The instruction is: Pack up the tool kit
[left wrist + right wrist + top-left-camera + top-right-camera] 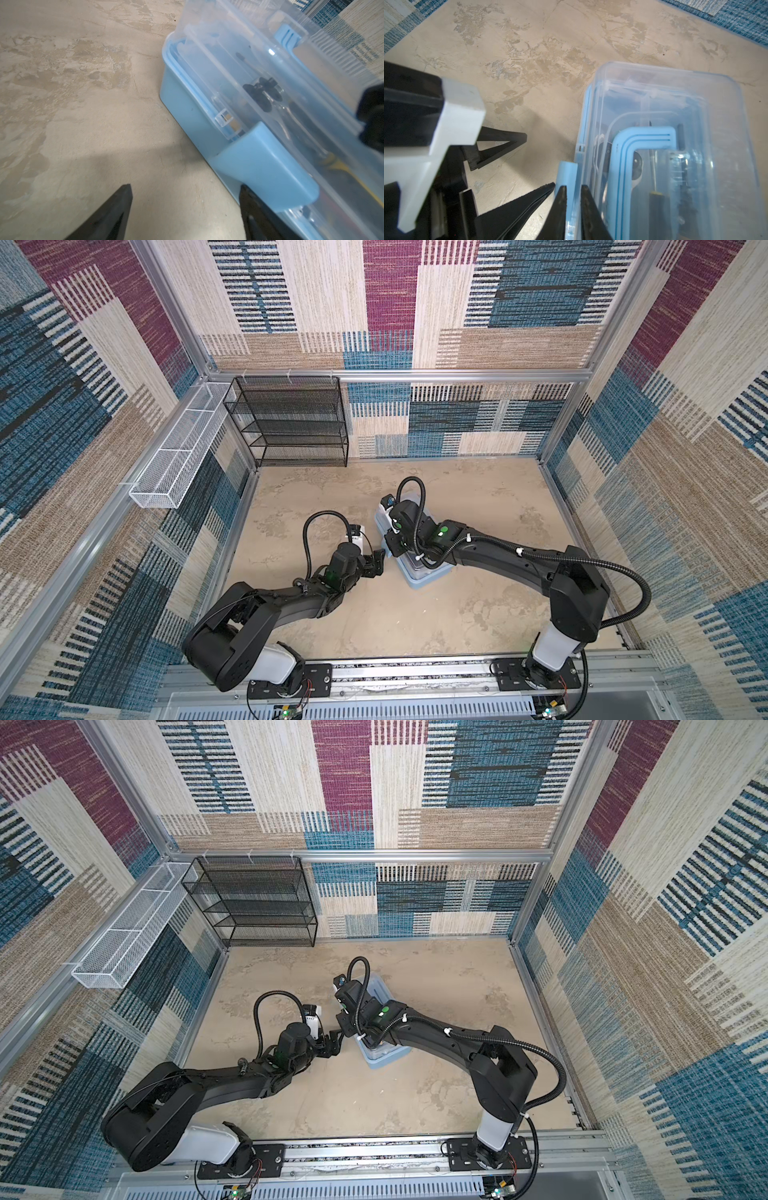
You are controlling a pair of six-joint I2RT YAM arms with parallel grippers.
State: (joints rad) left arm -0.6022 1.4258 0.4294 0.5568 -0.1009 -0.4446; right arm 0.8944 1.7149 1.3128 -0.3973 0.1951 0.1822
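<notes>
On the mottled beige table (478,614), near its middle, you find the toolbox (430,576) lying flat, and both arms meet at one long side of it. Your right arm (519,568) has its elbow raised high, its forearm stretched above the box and its wrist bent downward. Your left arm (270,608) lies low and folded, with its forearm pointing at that same side. The box body is smooth light-blue plastic with rounded corners. The clear, glossy lid (675,89) sits on top of it, and a flat U-shaped light-blue handle (643,138) with thin grooves lies along it. Your left gripper (185,185) is spread wide and holds nothing; one pointed black finger is just beside the wedge-shaped blue latch (259,166). Your right gripper (573,187) has its jaws almost together, with nothing in the thin gap between them. Through the lid you see dark tools, blurred, one with a black and yellow grip (656,205).
</notes>
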